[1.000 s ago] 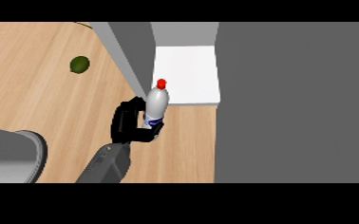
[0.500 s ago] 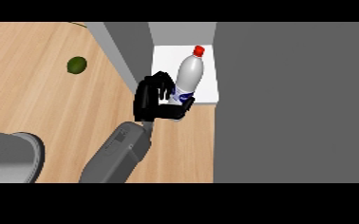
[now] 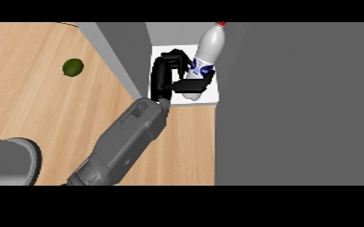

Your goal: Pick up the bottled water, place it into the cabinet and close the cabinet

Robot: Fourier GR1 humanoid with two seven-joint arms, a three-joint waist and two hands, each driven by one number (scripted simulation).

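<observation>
Since the earlier frame, the arm has pushed farther forward, carrying the bottled water (image 3: 204, 57) deeper over the cabinet's white shelf (image 3: 213, 98), its red cap now at the far edge of view. Nearest, a grey rounded object (image 3: 16, 161) sits at the counter's (image 3: 50, 110) near left corner. The grey forearm rises from the lower edge to the black hand (image 3: 174, 77), whose fingers curl round the bottle's lower half, holding it upright so it can stand inside. The open cabinet door (image 3: 117, 53) stands edge-on left of the shelf. A lime (image 3: 72, 67) lies near the counter's far left. Only this one hand shows, the left.

bottled water (image 3: 207, 53) carried further into cabinet (image 3: 186, 48), left hand (image 3: 171, 74) advanced over its white shelf
</observation>
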